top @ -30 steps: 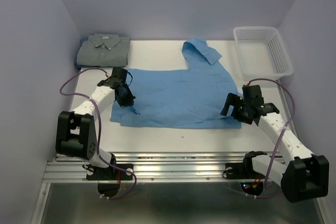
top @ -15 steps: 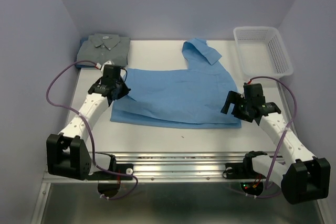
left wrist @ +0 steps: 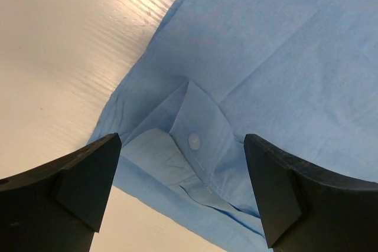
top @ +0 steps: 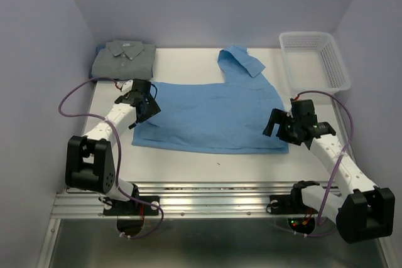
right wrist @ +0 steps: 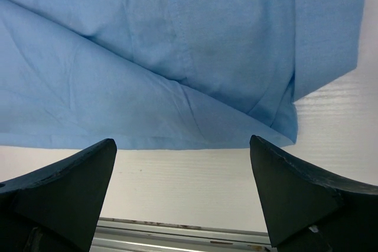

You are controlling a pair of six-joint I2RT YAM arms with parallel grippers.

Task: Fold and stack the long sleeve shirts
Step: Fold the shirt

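A light blue long sleeve shirt lies spread flat on the middle of the table, one sleeve turned out at the back. A grey-green long sleeve shirt sits folded in the back left corner. My left gripper hangs open just over the blue shirt's left edge. In the left wrist view a buttoned cuff lies folded on the blue cloth between the spread fingers. My right gripper is open above the blue shirt's near right corner and holds nothing.
A white mesh basket stands at the back right. Purple walls close in the table on three sides. A metal rail runs along the near edge by the arm bases.
My left gripper was shut on the blue shirt's left side, carried it outward and slightly back, then opened and let go. The right arm has barely moved.
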